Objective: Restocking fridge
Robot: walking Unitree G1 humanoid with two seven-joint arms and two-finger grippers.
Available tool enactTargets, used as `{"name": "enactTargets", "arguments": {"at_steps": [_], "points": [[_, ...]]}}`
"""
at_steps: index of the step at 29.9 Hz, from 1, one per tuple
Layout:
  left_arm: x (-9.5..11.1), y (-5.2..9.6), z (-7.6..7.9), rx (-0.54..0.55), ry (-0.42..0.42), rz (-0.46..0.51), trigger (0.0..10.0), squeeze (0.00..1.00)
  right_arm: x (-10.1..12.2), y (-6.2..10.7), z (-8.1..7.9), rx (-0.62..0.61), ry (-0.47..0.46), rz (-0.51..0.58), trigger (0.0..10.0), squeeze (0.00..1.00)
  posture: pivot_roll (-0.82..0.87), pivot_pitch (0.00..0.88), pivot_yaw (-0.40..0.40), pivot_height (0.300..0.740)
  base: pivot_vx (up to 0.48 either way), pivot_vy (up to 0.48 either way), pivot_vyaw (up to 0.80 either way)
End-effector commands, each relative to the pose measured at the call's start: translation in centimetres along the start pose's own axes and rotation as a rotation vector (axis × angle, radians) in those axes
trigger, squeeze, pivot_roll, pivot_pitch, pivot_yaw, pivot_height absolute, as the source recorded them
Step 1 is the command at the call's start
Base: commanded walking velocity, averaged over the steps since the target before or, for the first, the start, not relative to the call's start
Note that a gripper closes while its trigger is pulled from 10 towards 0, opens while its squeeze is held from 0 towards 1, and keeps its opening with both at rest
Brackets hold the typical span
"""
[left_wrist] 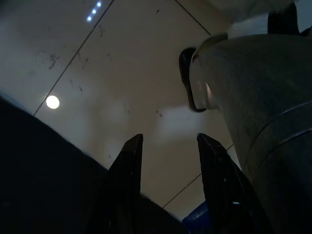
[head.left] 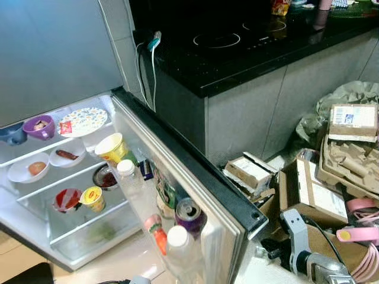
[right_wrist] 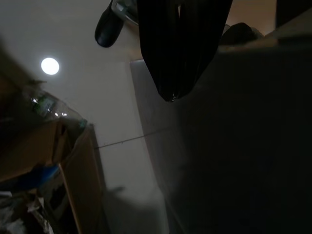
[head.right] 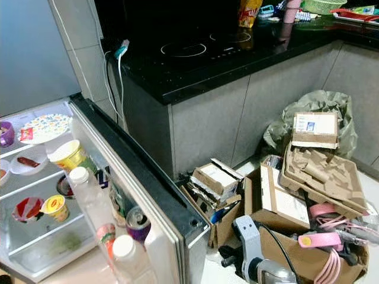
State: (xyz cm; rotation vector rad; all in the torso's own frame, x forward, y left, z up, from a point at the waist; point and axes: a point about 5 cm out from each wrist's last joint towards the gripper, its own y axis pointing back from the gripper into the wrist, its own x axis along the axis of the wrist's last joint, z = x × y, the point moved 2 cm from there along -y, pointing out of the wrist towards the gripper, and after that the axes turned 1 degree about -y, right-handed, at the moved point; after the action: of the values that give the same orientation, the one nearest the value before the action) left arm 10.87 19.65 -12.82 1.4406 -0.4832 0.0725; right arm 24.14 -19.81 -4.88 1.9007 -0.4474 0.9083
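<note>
Fridge standing open at the robot's left, its door swinging out toward the camera; judging by that, the step in hand is the pause between loads, with nothing being carried and both arms hanging low. Black counter with cooktop running behind, and a heap of open cardboard boxes lying on the floor to the right, beside a crumpled bag. Inside the fridge, shelves holding a patterned plate, white dishes, a purple cup and small lidded tubs; door rack carrying white-capped bottles, a purple can and a yellow noodle cup. Left gripper pointing at the pale floor, its fingers spread and holding nothing. Right gripper showing its fingers pressed together into one dark point, empty. Next move, as I judge it, is calling for a turn toward wherever the stock is waiting, a pickup, then a reach into free shelf space. Labels: tubs showing red and yellow lids, a box bearing a blue and white sticker; no wording is reading clearly at this size.
</note>
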Motion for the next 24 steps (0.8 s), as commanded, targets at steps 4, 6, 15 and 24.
{"name": "enactTargets", "arguments": {"at_steps": [4,6,15,24], "points": [[-0.7,-0.1,0.8,-0.018,-0.001,-0.025,10.0,0.00,-1.9,0.5,0.3,-0.060,-0.012,-0.065,10.0,0.00,-0.04,0.000,-0.002,0.740,-0.313,0.000,0.00],[-0.7,-0.1,0.9,-0.018,0.001,-0.025,10.0,0.00,-2.5,0.7,0.5,-0.084,-0.020,-0.083,10.0,0.00,-0.04,0.000,-0.002,0.740,-0.300,0.000,0.00],[-0.6,-0.1,0.9,-0.021,0.002,-0.024,10.0,0.00,-4.2,1.5,1.0,-0.140,-0.061,-0.121,10.0,0.00,-0.04,0.000,0.000,0.740,-0.165,0.000,0.00],[-0.5,-0.2,0.9,-0.024,0.011,-0.018,10.0,0.00,-4.8,1.7,0.9,-0.145,-0.067,-0.138,10.0,0.00,-0.04,0.000,-0.002,0.740,0.000,0.000,0.49]]}}
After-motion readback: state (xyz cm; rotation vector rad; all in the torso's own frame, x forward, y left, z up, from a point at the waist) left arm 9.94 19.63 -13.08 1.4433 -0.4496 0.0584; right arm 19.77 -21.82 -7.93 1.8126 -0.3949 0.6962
